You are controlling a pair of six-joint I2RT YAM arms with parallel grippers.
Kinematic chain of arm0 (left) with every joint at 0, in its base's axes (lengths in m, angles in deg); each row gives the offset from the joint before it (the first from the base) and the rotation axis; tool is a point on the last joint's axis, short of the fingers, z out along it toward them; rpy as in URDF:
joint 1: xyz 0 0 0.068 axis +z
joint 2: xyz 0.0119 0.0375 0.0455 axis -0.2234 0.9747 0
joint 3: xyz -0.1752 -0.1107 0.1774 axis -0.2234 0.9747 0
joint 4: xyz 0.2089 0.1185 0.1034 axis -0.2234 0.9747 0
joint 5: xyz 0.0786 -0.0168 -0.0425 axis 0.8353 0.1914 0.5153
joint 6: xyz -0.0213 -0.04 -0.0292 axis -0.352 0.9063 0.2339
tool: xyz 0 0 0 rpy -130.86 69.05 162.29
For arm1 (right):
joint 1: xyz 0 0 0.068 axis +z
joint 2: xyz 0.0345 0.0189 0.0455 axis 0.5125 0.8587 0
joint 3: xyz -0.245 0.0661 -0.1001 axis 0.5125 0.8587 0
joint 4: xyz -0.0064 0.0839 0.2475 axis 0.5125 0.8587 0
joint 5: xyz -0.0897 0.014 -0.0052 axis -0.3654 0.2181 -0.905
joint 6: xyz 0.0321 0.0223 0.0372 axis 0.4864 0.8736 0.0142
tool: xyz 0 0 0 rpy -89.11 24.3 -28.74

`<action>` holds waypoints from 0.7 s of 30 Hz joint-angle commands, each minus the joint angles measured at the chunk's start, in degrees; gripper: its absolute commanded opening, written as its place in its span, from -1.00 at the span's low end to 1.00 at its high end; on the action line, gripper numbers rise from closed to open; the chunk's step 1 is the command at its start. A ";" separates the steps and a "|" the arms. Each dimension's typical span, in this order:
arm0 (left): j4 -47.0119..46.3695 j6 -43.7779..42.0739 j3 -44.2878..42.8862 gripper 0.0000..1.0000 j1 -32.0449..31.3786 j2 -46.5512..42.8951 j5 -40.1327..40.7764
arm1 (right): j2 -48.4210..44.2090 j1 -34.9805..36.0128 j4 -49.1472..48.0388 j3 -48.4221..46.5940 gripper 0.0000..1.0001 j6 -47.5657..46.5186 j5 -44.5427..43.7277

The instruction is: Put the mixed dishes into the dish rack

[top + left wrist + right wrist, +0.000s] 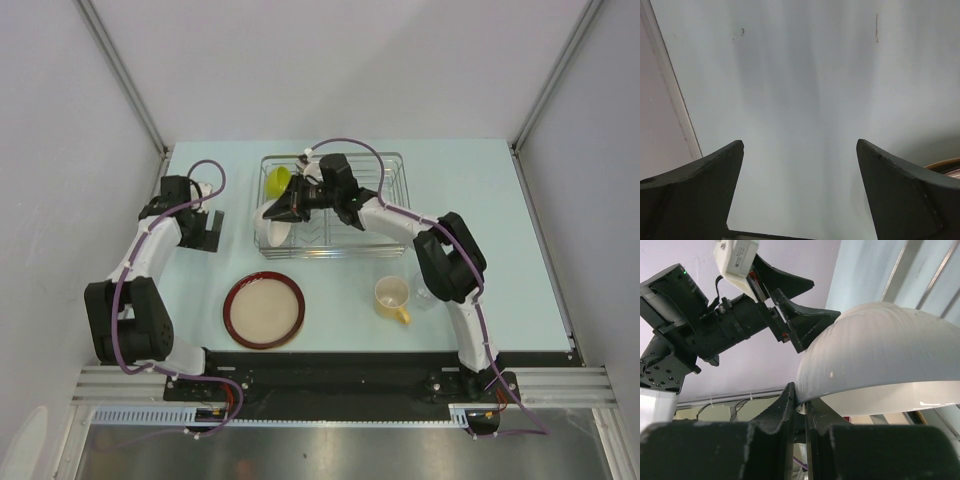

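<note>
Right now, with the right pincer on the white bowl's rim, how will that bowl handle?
The white bowl looks glossy and smooth, so it is probably slippery where the right pincer pinches only its rim. Held off-centre, it could pivot. It seems rigid ceramic, likely to chip against the dish rack wires.

- Robot lab test cell, not a home kitchen.
- Plain grey panel walls (60,150) on metal posts (122,75) box in a pale table (500,230).
- Two arms (145,250) are bolted to a black base plate (330,365) on an aluminium rail (570,383).
- Purple cables (350,141) run loose along the arms; slotted cable duct (150,414) at the near edge.
- Kitchenware on the table: rack (398,190), plate (264,310), mug (392,296).
</note>
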 commanded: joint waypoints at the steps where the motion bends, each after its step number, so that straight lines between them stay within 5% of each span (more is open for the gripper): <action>1: -1.37 -0.42 0.76 1.00 0.55 -2.49 0.50 | 0.77 -1.53 -2.51 -1.33 -1.00 1.66 6.26; 21: -2.07 -0.24 1.28 1.00 0.46 -2.31 0.85 | 12.46 -1.97 -13.24 -9.24 -1.00 11.51 21.03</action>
